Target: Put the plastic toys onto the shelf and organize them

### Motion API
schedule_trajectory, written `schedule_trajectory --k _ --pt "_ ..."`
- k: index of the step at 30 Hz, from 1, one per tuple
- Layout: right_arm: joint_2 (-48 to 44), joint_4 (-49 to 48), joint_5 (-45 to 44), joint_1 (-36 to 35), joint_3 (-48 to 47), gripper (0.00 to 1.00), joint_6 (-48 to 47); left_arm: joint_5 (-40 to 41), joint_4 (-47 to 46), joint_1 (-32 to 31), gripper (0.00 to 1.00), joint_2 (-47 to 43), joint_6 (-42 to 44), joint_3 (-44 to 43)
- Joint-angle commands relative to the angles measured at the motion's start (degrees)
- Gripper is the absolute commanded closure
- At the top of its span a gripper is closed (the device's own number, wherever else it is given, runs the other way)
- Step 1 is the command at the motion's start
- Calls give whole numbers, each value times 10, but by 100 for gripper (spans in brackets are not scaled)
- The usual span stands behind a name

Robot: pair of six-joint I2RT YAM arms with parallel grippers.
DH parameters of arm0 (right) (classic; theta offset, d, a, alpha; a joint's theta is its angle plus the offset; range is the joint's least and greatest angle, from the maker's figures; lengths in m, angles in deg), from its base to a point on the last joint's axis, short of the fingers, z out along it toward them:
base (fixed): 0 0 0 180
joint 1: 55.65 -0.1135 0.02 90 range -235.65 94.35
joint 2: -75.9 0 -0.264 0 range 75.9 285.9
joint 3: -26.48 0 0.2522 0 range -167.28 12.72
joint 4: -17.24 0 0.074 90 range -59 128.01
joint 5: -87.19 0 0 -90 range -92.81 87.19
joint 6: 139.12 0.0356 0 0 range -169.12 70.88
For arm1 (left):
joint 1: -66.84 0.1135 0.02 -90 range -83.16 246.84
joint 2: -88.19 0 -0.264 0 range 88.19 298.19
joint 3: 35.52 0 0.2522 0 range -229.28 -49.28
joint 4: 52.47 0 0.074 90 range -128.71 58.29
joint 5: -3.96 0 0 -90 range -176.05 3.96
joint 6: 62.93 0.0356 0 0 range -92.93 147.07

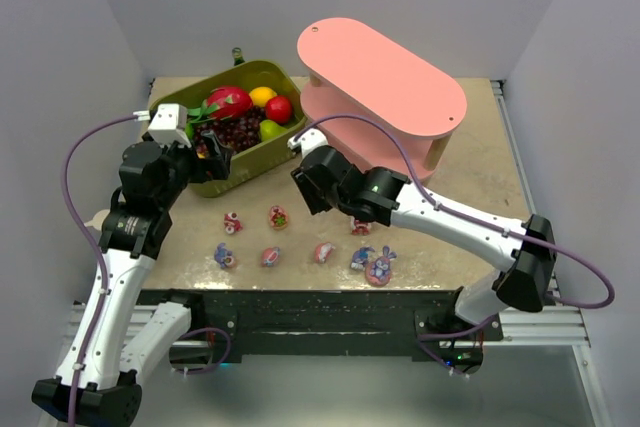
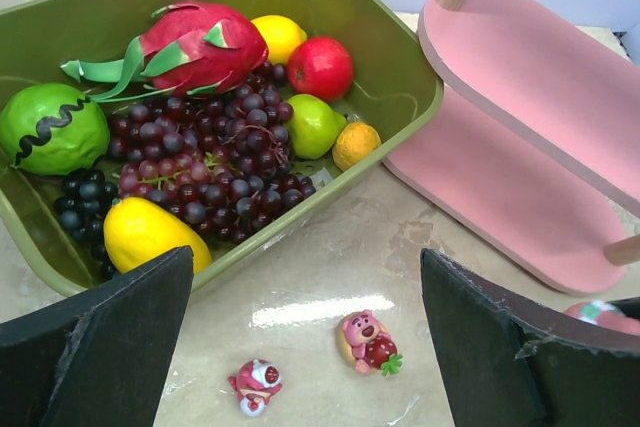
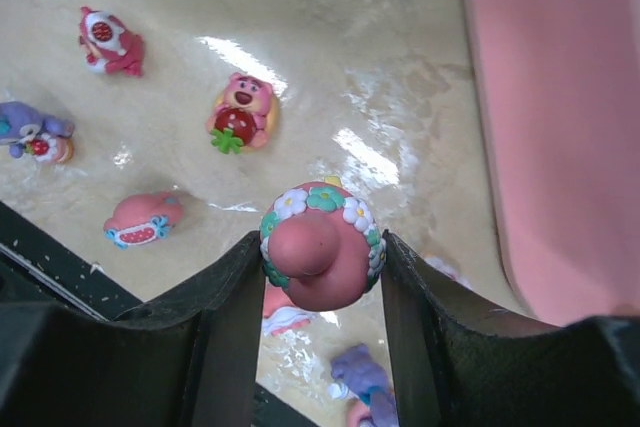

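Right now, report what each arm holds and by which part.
The right arm's jaws pinch a pink flower-ringed toy by its two opposite sides, one jaw on each. The left arm's jaws stand wide open, holding nothing.

Basket (image 1: pixel 265 152) left of shelf (image 1: pixel 380 72); toys (image 1: pixel 278 216) in front.

Your pink shelf (image 1: pixel 385 72) stands upright toward one o'clock on the table, its long oval boards stacked on pale wooden uprights. The plastic toys (image 1: pixel 271 256) lie toward six o'clock in two loose rows. In the back row a pink bear (image 1: pixel 278 216) hugging a strawberry lies face up, with a red-and-white figure (image 1: pixel 232 223) at its nine o'clock. A blue-pink bunny (image 1: pixel 380 267) ends the front row, at the bear's four o'clock. One flower-ringed pink toy (image 3: pixel 322 245) is off the table, pinched by the right gripper (image 3: pixel 322 282) at eight o'clock from the shelf.
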Motion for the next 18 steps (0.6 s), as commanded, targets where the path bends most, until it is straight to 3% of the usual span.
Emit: schedule_trajectory --k 1,7,18 --pt "-21 83 -99 3 -35 100 60 -10 -23 3 0 -8 13 6" --pt "-55 117 -113 6 -54 100 62 -11 -23 3 0 -8 14 7" --pt "-104 188 -196 19 -172 100 34 -15 -26 3 0 -11 12 11"
